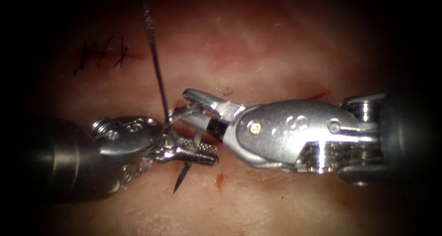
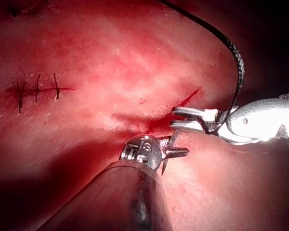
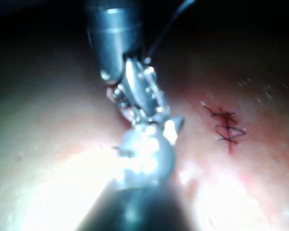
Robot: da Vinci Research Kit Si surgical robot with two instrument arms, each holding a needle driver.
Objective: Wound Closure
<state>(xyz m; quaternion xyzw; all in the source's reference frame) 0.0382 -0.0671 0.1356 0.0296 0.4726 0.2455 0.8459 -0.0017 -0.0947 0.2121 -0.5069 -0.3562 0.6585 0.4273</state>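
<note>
Curved steel needle (image 1: 183,175) clamped near mid-curve in closed left tool (image 1: 195,154), tip pointing down over pale pork tissue (image 1: 276,43). Right tool (image 1: 193,108) parted around dark braided thread (image 1: 154,56), grip on it unclear.

The tissue (image 1: 276,47) is pink to pale red, mottled with whitish patches, and a darker red along the cut (image 1: 317,96). Just below the cut, a small red spot of fluid (image 1: 219,180) stains it. Well left of the cut, three black stitches (image 1: 102,54) cross a thin red line as slanted bars. The thread (image 1: 154,56) is black with a braided, speckled weave. Both tools, left (image 1: 195,152) and right (image 1: 195,105), are shiny silver steel on dark grey shafts; the right one has a black block behind its jaws. The needle (image 1: 182,176) is dark grey with a silvery glint.
</note>
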